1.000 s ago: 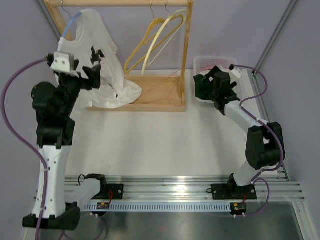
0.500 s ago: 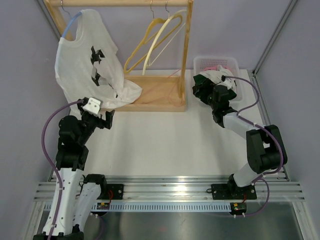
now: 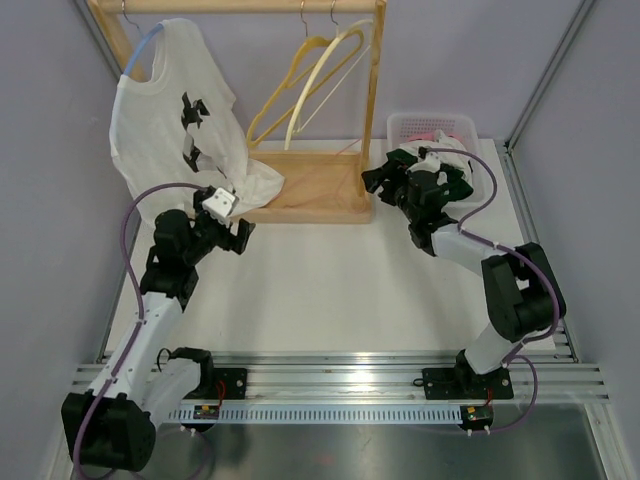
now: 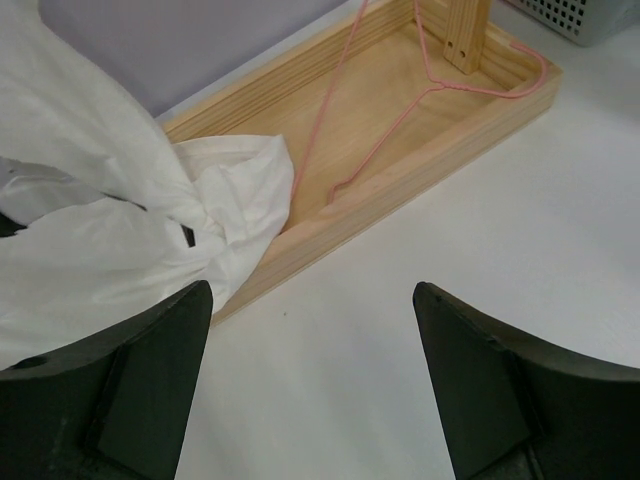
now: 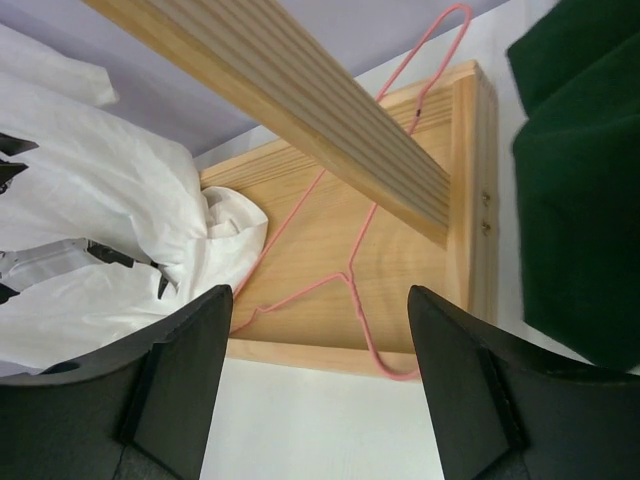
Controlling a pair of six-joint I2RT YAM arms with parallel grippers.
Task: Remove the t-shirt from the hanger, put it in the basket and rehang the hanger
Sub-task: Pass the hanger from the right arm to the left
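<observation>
On the left end of the rack [image 3: 250, 5], the white t-shirt [image 3: 165, 110] hangs on its blue hanger [image 3: 143, 48], w/ its bottom bunched in the wood tray [image 3: 300, 213]. Left gripper [image 4: 310, 295] wide open just beside that bunch, holding nothing. Right gripper [image 5: 318, 295] wide open & empty too, by the right post [image 3: 375, 90].

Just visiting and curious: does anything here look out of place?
A pink hanger lies in the rack's wooden base instead of hanging from the rail. The t-shirt hangs bunched, its hem spilling over the base's edge.
</observation>
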